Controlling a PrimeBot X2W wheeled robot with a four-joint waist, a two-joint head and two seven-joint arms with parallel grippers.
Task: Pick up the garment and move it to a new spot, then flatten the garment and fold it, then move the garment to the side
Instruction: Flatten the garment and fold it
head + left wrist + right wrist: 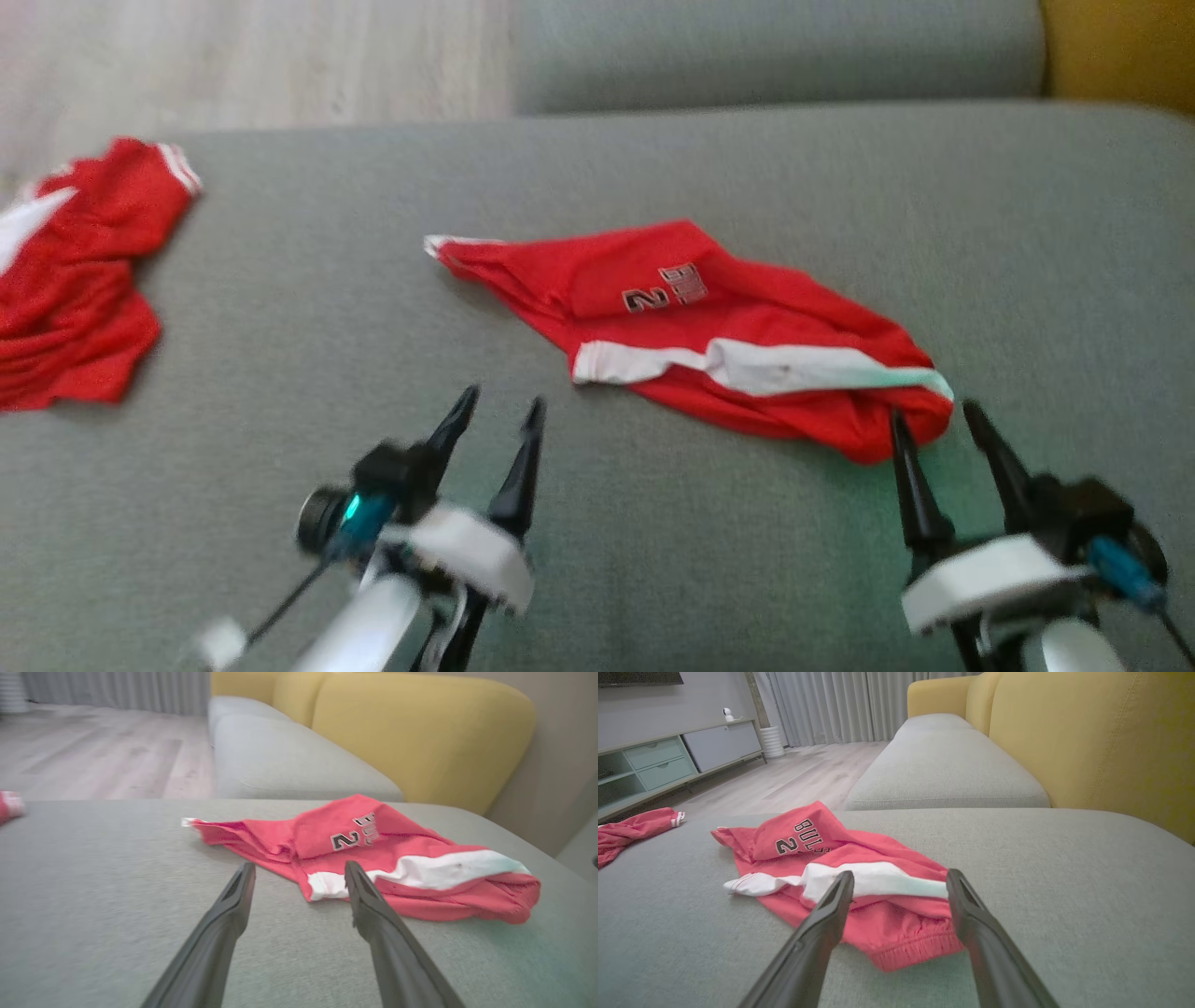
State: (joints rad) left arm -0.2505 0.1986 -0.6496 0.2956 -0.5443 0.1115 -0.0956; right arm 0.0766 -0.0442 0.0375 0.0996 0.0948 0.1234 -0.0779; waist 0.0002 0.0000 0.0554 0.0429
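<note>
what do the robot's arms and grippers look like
The left gripper and right gripper each have two long, tapering black fingers on a white rounded collar, beside a black block with a teal plug and thin dark cable. The forearms are pale silver-white.

The second red garment [65, 280] runs off the left edge of my head view, which is smeared by blur. On the garment [878, 891] the lettering [808, 837] disappears into a fold after a few letters, so I cannot read it whole. A finger of my right hand [900, 873] covers part of its hem [915, 952].
</note>
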